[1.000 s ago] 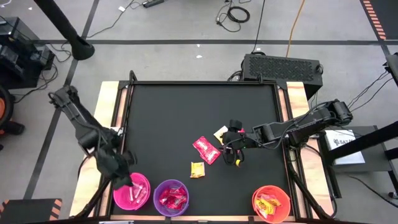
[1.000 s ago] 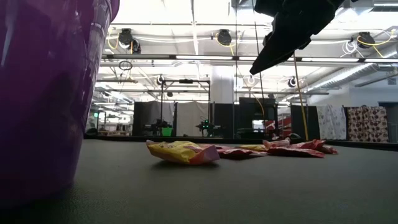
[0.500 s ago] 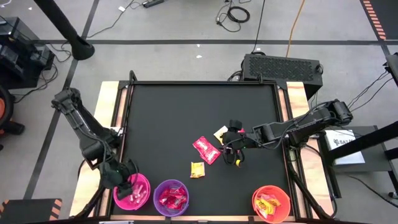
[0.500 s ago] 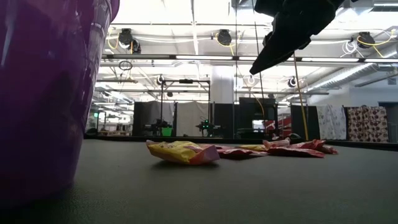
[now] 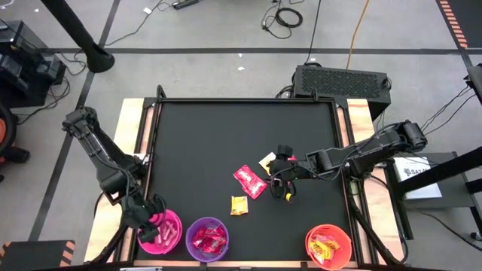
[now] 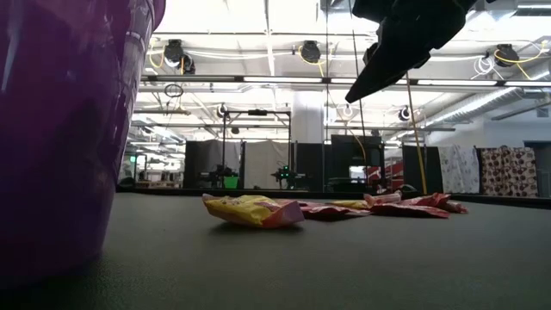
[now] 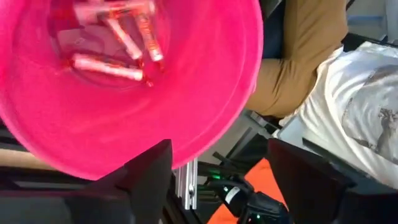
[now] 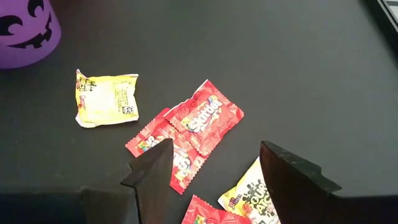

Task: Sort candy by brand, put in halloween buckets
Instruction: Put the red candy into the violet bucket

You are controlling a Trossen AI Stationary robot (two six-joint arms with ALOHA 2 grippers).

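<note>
Pink bucket [image 5: 161, 232]: at your near left corner of the tabletop [image 5: 211, 143], with pale wrapped sticks lying in its bottom.
Left pincer [image 5: 145, 218]: you have it hovering over that bucket's outer rim, fingers spread apart, nothing between them.
Purple bucket [image 5: 207, 239]: just beside the pink one, holding red packets; in the low view its wall blocks the whole left side.
Orange bucket [image 5: 329, 246]: near right corner, well apart from the other two, yellow packets inside.
Loose candy: a yellow packet [image 5: 239, 205] lies nearest you, two overlapping red packets [image 5: 249, 181] beyond it, another yellow one [image 5: 267, 160] farther still.
Right pincer [image 5: 283, 181]: above the mid tabletop just beside the red packets, fingers open and empty.
Beyond the table edge: a person [image 7: 336, 93] in a white shirt.
</note>
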